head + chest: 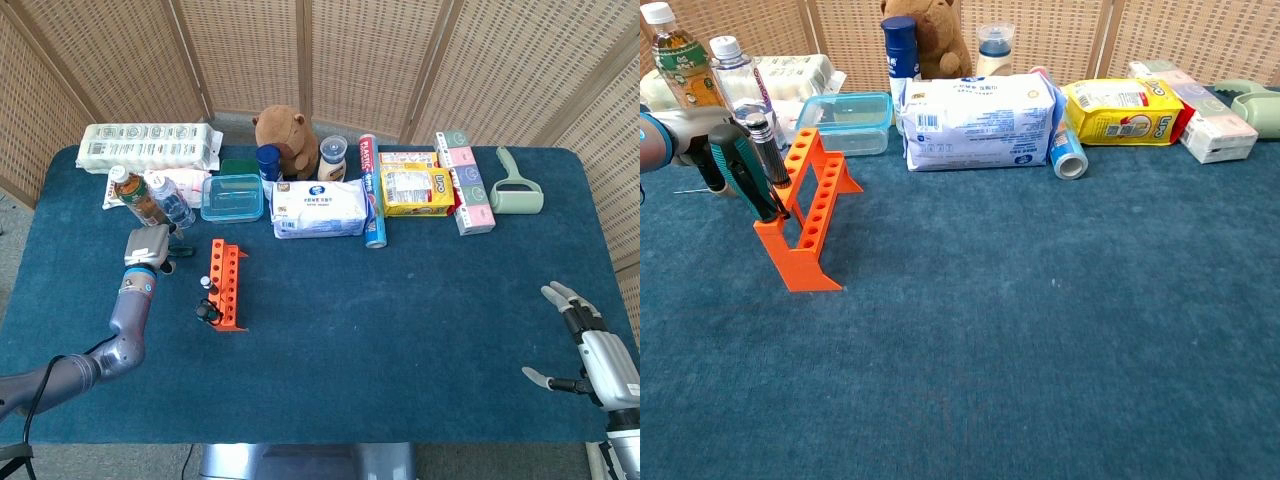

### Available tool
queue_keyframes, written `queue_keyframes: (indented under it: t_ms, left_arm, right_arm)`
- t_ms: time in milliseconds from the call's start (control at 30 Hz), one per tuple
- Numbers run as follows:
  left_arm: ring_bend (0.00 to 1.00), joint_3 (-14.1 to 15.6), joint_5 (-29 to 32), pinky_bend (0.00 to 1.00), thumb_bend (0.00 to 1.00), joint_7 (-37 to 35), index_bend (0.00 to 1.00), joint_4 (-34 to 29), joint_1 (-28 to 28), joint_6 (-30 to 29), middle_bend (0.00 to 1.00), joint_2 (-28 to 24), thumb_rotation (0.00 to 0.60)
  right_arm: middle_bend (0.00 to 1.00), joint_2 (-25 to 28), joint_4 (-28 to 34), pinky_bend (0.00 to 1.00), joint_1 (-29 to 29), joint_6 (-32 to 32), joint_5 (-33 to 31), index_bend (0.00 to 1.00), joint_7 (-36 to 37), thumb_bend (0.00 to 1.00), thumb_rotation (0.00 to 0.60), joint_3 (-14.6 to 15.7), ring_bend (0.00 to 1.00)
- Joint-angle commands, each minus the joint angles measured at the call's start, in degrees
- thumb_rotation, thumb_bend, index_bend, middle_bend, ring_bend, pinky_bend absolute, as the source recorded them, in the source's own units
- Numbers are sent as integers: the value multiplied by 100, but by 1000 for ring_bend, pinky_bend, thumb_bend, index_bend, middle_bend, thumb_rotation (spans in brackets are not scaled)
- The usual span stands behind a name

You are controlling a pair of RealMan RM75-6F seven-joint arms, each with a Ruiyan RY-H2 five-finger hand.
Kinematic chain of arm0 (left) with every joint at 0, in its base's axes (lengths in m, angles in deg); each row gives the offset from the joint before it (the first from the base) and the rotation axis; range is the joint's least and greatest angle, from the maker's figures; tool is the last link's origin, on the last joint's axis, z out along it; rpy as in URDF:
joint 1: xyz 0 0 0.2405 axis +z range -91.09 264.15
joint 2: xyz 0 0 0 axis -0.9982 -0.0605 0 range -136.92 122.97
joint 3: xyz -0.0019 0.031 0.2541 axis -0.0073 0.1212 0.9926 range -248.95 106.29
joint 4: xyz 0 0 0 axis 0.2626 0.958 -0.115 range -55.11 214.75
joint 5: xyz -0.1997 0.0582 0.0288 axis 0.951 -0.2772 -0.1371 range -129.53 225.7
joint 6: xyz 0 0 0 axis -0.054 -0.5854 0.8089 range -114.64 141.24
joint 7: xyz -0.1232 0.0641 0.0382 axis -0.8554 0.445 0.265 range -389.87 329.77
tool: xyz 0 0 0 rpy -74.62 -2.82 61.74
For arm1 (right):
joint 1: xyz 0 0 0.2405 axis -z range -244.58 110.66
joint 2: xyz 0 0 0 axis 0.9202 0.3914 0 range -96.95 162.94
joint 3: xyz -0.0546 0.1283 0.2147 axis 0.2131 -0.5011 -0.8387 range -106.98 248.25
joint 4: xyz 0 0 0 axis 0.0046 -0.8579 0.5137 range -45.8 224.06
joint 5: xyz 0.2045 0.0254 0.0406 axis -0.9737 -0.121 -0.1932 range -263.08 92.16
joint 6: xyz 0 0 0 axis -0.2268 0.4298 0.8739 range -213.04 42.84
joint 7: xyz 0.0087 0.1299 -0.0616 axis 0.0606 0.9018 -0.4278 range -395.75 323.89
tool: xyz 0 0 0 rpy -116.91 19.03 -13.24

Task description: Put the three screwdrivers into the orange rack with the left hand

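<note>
Orange rack (812,222) (two screwdrivers (755,170) slotted)

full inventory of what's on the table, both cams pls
orange rack: 1, orange, left-centre of table
screwdrivers in rack: 2, dark handles, near end of rack
third screwdriver: 1, green handle, lying on table by left hand
bottles: 2, behind left hand
clear box: 1, blue lid, behind rack
wipes pack: 1, white, centre back
plush toy: 1, brown, back
yellow pack: 1, right of wipes
lint roller: 1, pale green, far right back
table: 1, blue cloth
left hand: over the third screwdriver, grip unclear
right hand: open, near right edge
</note>
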Motion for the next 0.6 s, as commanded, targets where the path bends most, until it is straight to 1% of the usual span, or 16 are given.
queue_keyframes:
  t_ms: [33,233,600]
  left_arm:
    - [1000,-30,-11,1000,293,16,348,49,3,-4,1000,43,600]
    - [1000,-100,-41,1000,314,56,374,187,7,-30,1000,203,600]
    - [1000,-171,0,1000,326,376,407,311,-7,-221,1000,457,600]
  right_arm:
    - [29,5,-2,0,1,-1,12,67,18,19,600,2,0]
    - [28,13,-36,0,-16,46,-15,67,107,19,600,-10,0]
    - [28,45,-64,0,4,-1,40,66,243,19,600,-10,0]
